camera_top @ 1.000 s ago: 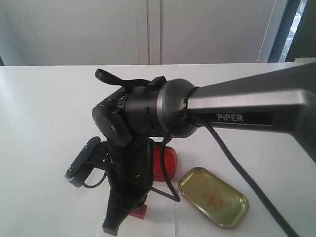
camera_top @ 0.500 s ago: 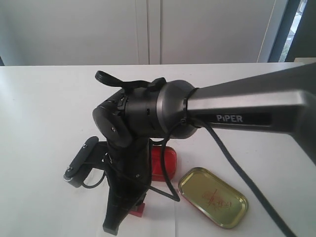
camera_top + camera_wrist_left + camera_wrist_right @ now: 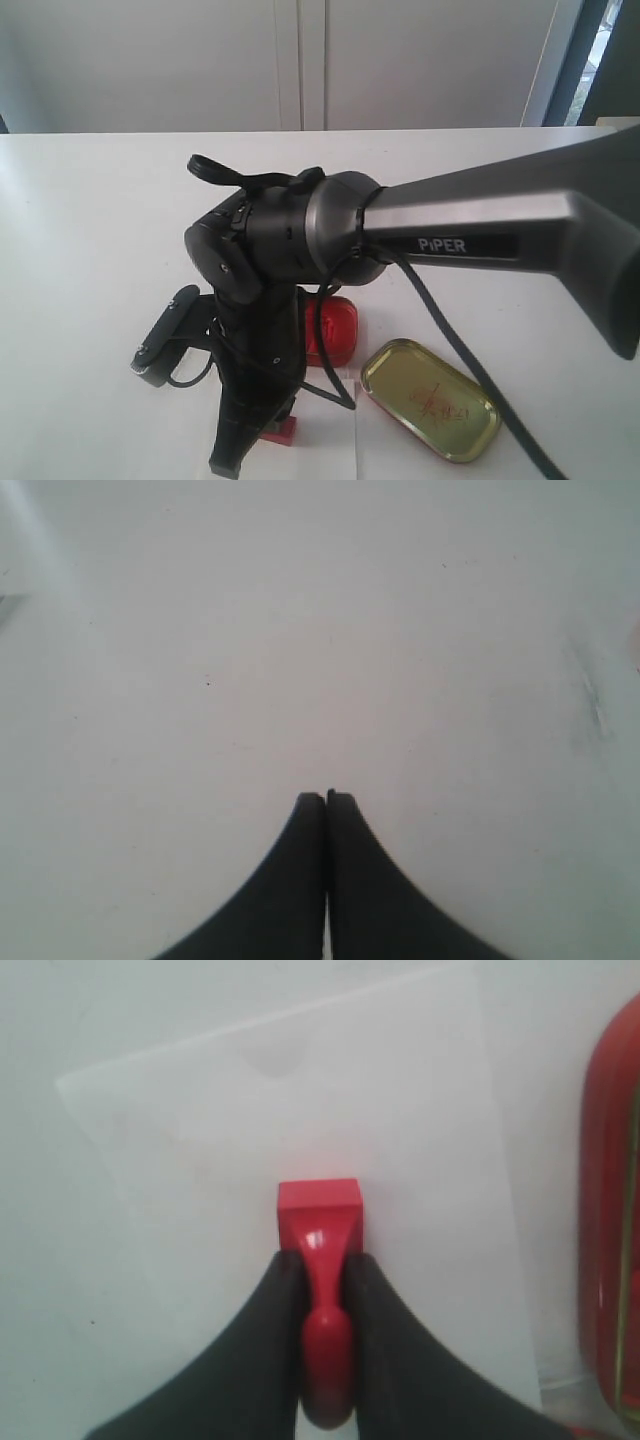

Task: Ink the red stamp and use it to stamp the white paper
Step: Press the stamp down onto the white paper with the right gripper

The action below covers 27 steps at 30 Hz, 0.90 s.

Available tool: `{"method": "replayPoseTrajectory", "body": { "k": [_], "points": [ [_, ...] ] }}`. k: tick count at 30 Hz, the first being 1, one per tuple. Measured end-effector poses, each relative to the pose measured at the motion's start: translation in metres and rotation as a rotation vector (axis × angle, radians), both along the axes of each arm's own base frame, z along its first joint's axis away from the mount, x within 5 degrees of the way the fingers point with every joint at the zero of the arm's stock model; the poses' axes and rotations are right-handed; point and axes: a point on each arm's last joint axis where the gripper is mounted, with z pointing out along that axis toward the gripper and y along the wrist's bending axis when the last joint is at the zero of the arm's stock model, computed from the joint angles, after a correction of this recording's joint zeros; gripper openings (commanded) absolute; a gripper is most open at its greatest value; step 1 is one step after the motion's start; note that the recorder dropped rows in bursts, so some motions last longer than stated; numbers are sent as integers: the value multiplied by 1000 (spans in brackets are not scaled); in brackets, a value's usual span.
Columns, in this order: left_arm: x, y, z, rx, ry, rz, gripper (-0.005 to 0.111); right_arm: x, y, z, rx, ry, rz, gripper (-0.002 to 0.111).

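Note:
My right gripper [image 3: 322,1272] is shut on the red stamp [image 3: 320,1215], its fingers clamping the stamp's narrow neck and knob. The stamp's square base rests over the white paper [image 3: 330,1110], near the paper's middle. In the exterior view the right gripper [image 3: 262,425] points down at the table's front edge, the red stamp [image 3: 280,430] peeks out beside it, and the white paper [image 3: 335,440] lies under it. My left gripper [image 3: 326,798] is shut with nothing in it, over bare white table. The left arm does not show in the exterior view.
The red ink tin [image 3: 338,330] sits just behind the paper, also at the edge of the right wrist view as the red ink tin [image 3: 612,1210]. The gold tin lid [image 3: 430,398] lies open to the right. The white table [image 3: 90,250] stretches away to the left and back.
The right arm has shifted slightly lower; the stamp stays gripped over the paper. Tin and lid have not moved.

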Motion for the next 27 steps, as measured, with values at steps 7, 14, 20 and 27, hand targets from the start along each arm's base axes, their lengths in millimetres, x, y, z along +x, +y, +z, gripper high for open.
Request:
{"method": "replayPoseTrajectory", "body": {
  "k": [7,14,20,27],
  "points": [
    [0,0,0,0,0,0,0,0,1,-6,-12,21,11,0],
    [0,0,0,0,0,0,0,0,2,-10,-18,43,26,0],
    [0,0,0,0,0,0,0,2,2,-11,-15,53,24,0],
    [0,0,0,0,0,0,0,1,3,-11,-13,57,21,0]
  ]
}}
